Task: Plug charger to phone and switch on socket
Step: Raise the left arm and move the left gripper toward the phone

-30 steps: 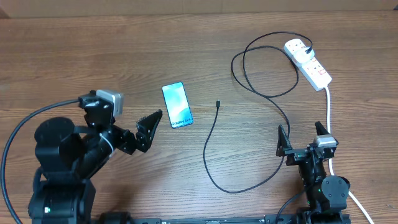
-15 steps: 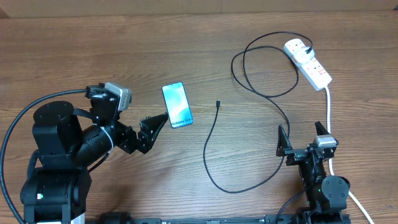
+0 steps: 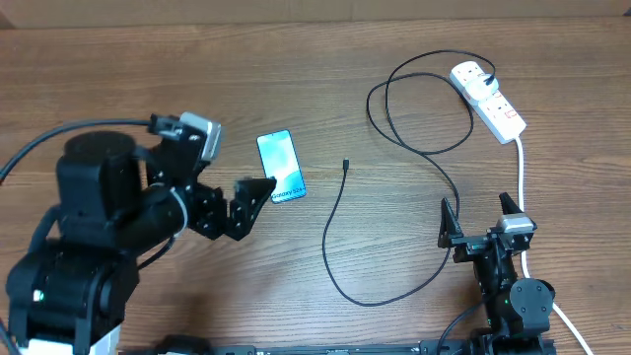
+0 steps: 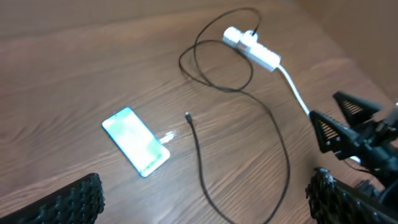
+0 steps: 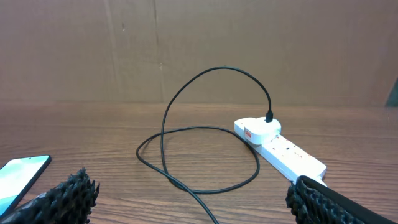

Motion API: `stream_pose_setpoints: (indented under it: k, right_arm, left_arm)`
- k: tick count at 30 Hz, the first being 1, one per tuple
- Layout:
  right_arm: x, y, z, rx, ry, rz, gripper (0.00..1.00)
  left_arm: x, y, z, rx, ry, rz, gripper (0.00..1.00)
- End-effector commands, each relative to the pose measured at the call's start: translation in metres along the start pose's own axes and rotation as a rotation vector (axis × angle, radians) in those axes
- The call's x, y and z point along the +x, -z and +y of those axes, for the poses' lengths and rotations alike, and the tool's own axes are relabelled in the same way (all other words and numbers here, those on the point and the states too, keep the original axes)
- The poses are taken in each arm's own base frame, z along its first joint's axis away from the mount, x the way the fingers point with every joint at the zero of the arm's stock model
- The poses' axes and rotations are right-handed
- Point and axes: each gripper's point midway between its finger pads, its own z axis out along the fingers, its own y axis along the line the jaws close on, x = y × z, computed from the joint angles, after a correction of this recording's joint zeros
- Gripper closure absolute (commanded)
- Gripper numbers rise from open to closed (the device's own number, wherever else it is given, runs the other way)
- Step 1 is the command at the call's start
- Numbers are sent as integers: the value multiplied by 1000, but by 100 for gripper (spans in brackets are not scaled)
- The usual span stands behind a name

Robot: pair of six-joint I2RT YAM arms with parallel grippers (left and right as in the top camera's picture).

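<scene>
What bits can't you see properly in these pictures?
Socket switch: too small in every view to tell on or off.
Phone text: blurred in left wrist view.
Phone in right wrist view: cut off by the left edge.
Charger tip: too small to see its shape.

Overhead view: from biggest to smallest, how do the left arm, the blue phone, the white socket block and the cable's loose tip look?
1. the left arm, by far, though it is nearer the camera.
2. the phone and the socket block: too close to rank; socket longer, phone wider.
3. the cable's loose tip, tiny.
</scene>
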Motion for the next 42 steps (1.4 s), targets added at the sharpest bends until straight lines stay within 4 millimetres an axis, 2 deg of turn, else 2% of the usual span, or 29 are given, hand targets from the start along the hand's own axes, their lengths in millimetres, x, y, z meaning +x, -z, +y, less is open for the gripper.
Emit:
stream_pose_setpoints:
  k: [1, 6, 12, 18, 28, 34, 40, 42]
  right_arm:
    - [2, 0, -2, 10, -6, -3, 0]
    - [2, 0, -2, 10, -6, -3, 0]
    - [2, 0, -2, 10, -6, -3, 0]
    - [2, 0, -2, 10, -6, -4, 0]
    - [2, 0, -2, 10, -6, -4, 0]
    - [2, 0, -2, 10, -6, -3, 0]
    - [2, 0, -2, 10, -6, -3, 0]
    - [2, 0, -2, 10, -6, -3, 0]
  left_arm:
    - [-6, -5, 8, -84, 12, 16, 0]
    - [-2, -15, -11, 33, 48, 54, 0]
    - [1, -30, -14, 78, 78, 103, 0]
    - [13, -51, -8, 70, 117, 195, 0]
    - [46, -102, 16, -251, 182, 368, 0]
    - [41, -117, 20, -281, 207, 353, 0]
    - [37, -119, 21, -284, 203, 333, 0]
    - [33, -119, 29, -334, 228, 304, 0]
